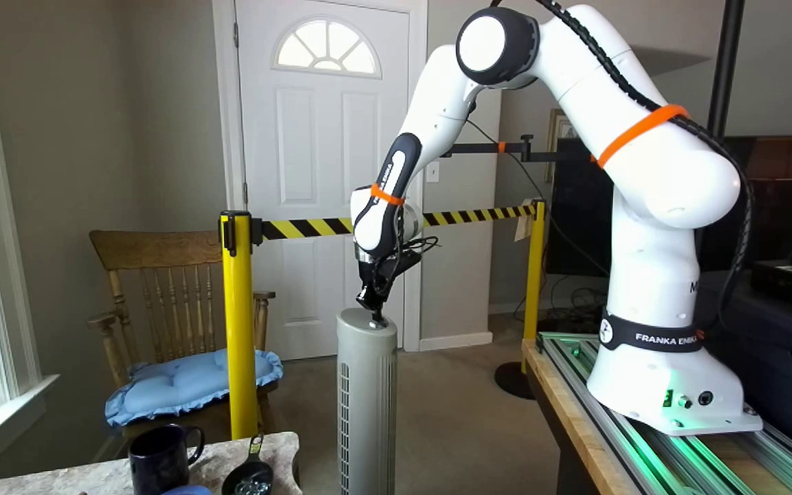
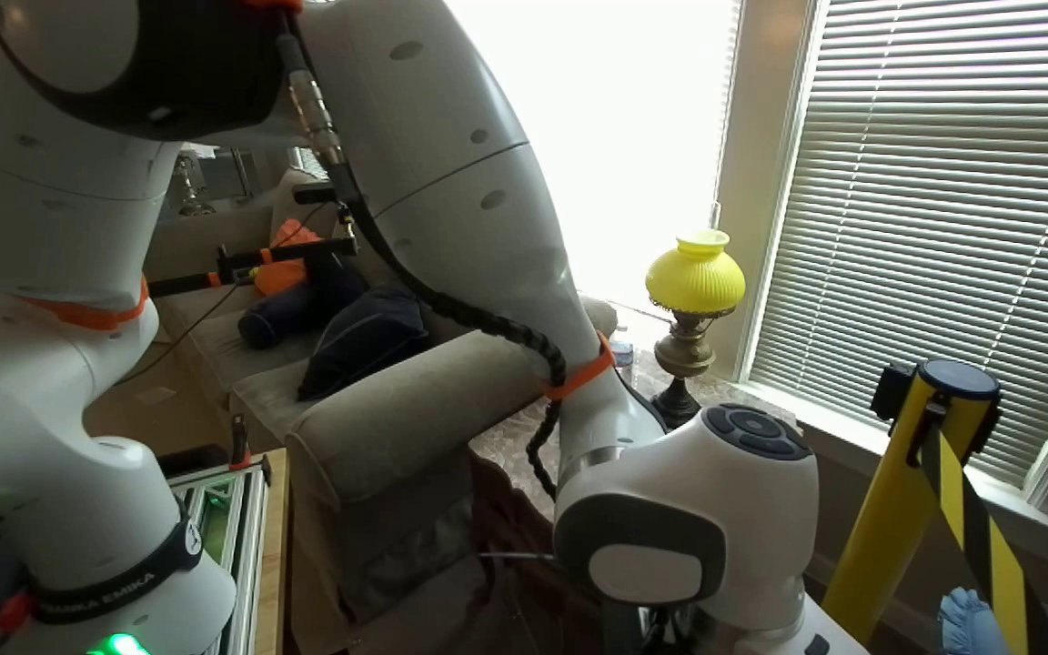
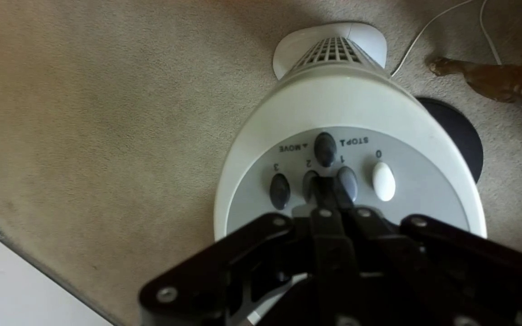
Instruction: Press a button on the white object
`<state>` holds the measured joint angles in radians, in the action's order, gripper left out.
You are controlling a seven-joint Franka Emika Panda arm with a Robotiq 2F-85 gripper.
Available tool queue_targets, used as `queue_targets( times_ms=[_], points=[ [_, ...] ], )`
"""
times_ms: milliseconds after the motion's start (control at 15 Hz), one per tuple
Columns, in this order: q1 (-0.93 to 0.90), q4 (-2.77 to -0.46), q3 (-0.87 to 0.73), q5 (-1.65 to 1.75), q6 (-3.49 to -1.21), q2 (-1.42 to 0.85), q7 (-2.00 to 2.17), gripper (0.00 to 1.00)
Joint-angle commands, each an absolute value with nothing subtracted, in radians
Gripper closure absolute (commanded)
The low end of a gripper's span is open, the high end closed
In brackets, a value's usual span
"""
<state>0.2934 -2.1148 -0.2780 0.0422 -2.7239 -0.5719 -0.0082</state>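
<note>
The white object (image 1: 367, 412) is a tall grey-white ribbed tower standing upright on the floor in an exterior view. Its top (image 3: 333, 99) fills the middle of the wrist view. The grey panel there has a dark move/stop button (image 3: 325, 149), a dark button 3 (image 3: 280, 191), a dark button 2 (image 3: 308, 184), a grey button 1 (image 3: 349, 182) and a white button 0 (image 3: 384, 182). My gripper (image 3: 327, 179) is shut and empty, pointing down at the panel. Its fingertips partly cover buttons 2 and 1. In an exterior view the gripper (image 1: 377, 319) is at the tower's top; I cannot tell whether it touches.
A stone-topped table (image 1: 279, 447) with a dark mug (image 1: 159, 459) and a small black pan (image 1: 248, 476) stands beside the tower. A yellow post (image 1: 239, 330) with striped tape and a wooden chair (image 1: 162, 240) stand behind. A yellow lamp (image 2: 695, 277) stands by the window.
</note>
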Motion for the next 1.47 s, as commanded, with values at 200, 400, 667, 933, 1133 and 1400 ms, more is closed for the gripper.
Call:
queue_targets(
  times_ms=[200, 400, 667, 933, 1133, 1400],
  points=[
    [0.36, -2.08, -0.203, -0.008, -2.691, -0.618, -0.083, 1.0],
    [0.42, -2.046, -0.122, -0.066, -2.656, -0.656, -0.17, 1.0],
    [0.454, -2.055, -0.11, -0.091, -2.613, -0.599, -0.222, 1.0],
    [0.47, -2.054, -0.117, -0.097, -2.591, -0.596, -0.255, 1.0],
    [0.479, -2.052, -0.108, -0.099, -2.593, -0.62, -0.28, 1.0],
    [0.471, -2.036, -0.106, -0.085, -2.613, -0.666, -0.301, 1.0]
  ],
)
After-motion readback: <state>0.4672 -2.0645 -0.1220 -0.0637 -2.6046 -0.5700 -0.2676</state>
